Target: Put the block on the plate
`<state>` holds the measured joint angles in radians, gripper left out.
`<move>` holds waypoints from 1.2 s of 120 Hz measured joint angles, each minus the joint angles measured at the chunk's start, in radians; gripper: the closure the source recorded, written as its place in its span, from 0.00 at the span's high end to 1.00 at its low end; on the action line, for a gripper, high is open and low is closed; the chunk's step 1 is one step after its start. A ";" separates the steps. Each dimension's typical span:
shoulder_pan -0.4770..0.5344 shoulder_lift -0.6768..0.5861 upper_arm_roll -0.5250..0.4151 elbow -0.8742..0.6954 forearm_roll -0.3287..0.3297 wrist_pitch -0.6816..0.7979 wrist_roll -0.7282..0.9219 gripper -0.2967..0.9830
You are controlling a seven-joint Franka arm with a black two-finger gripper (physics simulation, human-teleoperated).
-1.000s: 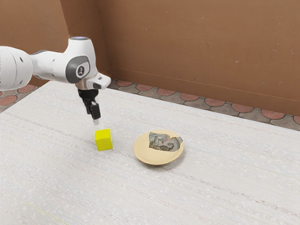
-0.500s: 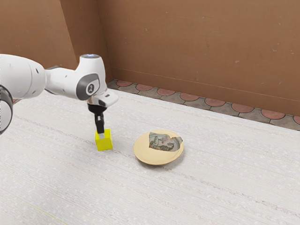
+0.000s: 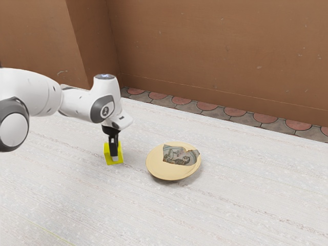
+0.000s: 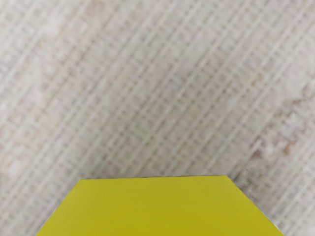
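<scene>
The black gripper (image 3: pixel 114 156) is low over the table in the exterior view, pointing down at the yellow block (image 3: pixel 107 156) and hiding part of its near side. The block rests upright on the table. In the wrist view the yellow block (image 4: pixel 157 206) lies large at the lower edge, just under the hand. Toward the exterior view's right, apart from the block, stands a round pale yellow plate (image 3: pixel 158 168) with a grey-blue patterned patch on its upper surface.
A whitish, streaked table (image 3: pixel 230 200) carries the block and plate. Beyond its far edge are reddish floor tiles (image 3: pixel 206 106) and a brown wall (image 3: pixel 215 46).
My hand has come down and shifted toward the exterior view's right, from above the block to block height. The block and plate have stayed where they were.
</scene>
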<state>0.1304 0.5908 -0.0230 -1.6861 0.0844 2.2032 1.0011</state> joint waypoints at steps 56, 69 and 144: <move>-0.040 -0.070 0.002 -0.003 0.010 0.014 0.023 0.55; -0.090 -0.117 0.002 -0.006 0.006 0.010 0.026 0.55; -0.322 -0.052 -0.006 0.074 -0.031 -0.006 0.031 0.55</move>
<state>-0.1915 0.5389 -0.0289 -1.6117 0.0537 2.1975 1.0318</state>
